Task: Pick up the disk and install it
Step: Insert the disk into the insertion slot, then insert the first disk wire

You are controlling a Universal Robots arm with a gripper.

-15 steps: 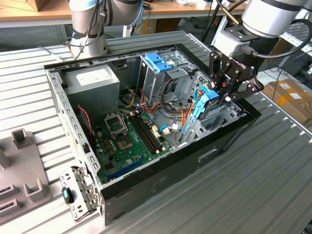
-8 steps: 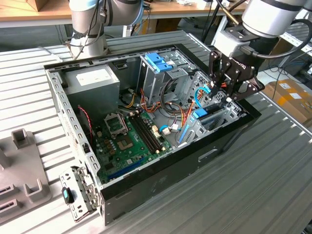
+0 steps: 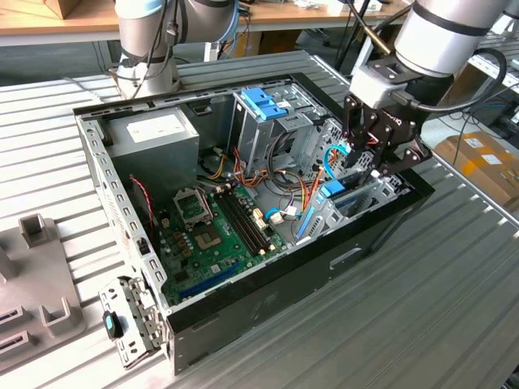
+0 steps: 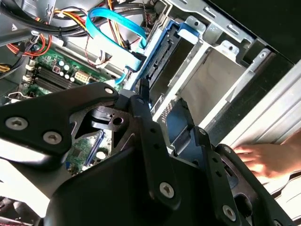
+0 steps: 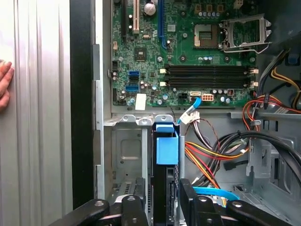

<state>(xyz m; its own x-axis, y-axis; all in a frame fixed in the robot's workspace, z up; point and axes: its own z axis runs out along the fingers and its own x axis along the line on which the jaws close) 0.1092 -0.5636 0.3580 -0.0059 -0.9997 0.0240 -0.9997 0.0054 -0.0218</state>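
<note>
Gripper (image 5: 164,188) jaws stood part open over the disk (image 5: 166,147), not held between them but seated in the drive bay (image 5: 126,155); insertion was judged done, the disk in straight alignment with the bay.

The disk (image 5: 166,149) stands in the bay (image 5: 124,155) at one end of the case (image 3: 268,312), next to the circuit board (image 5: 155,52), and the case sits on the table (image 3: 422,324).
</note>
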